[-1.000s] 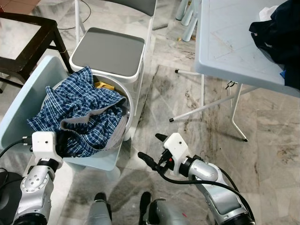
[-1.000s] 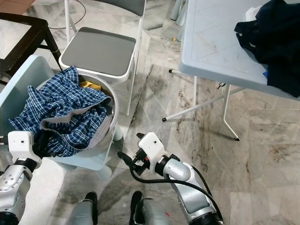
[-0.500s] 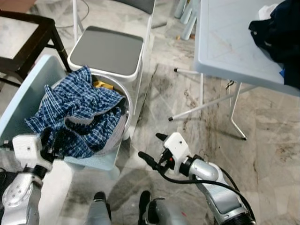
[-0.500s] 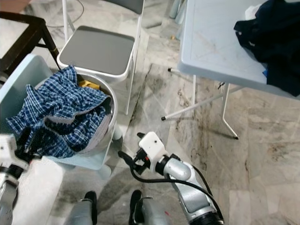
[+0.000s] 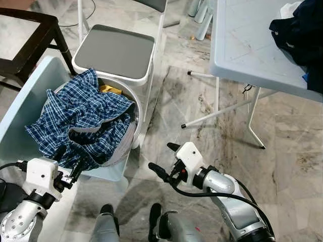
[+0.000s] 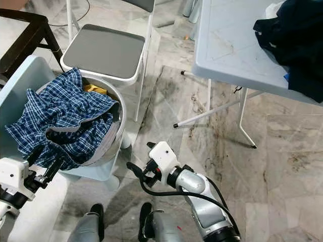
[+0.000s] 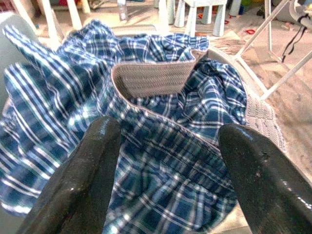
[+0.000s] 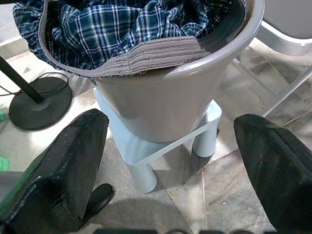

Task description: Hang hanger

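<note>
Below, left gripper [image 5: 68, 162] spread open at the plaid garment's [image 5: 81, 118] near edge in the grey tub [image 6: 115, 135], yellow item [image 5: 112, 91] mostly buried, direction unclear, right gripper [image 5: 162, 159] open over marble floor [image 5: 212, 116].

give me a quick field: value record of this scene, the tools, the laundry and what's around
left tool: open, fingers at the near edge of the plaid garment, holding nothing
right tool: open, low above the floor, beside the basket
plaid garment: blue checked, heaped in the basket, draped over its rim
basket: round, grey, on a pale blue stool
yellow item: partly buried behind the garment
chair: grey seat, behind the basket
folding table: dark clothes on top
floor: marble tiles
</note>
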Robot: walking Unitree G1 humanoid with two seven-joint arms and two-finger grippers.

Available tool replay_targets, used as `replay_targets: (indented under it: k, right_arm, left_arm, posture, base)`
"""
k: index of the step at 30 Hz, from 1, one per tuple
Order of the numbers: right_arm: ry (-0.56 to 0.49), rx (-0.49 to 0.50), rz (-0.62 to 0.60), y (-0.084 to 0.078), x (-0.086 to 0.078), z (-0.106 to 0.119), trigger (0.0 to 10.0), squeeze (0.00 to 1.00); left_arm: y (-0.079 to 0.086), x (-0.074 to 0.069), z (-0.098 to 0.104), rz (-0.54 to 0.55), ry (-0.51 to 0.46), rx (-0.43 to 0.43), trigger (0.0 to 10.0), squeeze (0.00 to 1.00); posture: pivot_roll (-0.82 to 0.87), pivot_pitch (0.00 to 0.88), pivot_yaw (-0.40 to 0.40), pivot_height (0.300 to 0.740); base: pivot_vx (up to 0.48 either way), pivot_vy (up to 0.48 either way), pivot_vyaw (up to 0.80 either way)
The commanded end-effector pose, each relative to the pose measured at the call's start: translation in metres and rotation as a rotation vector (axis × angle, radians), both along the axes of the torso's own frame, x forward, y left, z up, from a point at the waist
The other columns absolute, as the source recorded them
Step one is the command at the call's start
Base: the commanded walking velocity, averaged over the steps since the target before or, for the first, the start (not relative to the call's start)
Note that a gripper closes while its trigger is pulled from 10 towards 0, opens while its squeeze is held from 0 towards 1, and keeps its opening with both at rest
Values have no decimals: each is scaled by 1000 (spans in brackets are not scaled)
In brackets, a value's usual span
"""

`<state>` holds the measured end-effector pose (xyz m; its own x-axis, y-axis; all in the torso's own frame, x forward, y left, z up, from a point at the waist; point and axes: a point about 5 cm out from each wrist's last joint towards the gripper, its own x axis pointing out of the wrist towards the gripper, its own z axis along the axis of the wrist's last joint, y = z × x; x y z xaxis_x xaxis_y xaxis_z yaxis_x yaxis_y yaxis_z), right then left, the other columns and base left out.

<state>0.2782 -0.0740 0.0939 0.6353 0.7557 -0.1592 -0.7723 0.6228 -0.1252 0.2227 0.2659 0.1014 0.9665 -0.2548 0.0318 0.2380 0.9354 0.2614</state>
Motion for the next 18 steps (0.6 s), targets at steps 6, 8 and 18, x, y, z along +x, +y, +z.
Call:
replay_targets:
  k: [6,8,18]
  right_arm:
    - [18,-14,-3,-6,-3,-6,10000,0]
    - [18,-14,-4,-6,-3,-6,10000,0]
    - [22,-15,-8,-9,-5,-8,10000,0]
  left_arm:
    - [14,-5,0,-74,48,174,10000,1000]
    - [17,-5,1,-83,53,202,10000,1000]
    - [29,-7,0,-118,97,277,10000,1000]
  posture:
    - [284,353,-179,740]
    - [283,354,-178,740]
    - [280,359,-178,740]
  base:
    - [0,0,0]
    - [0,0,0]
    - [0,0,0]
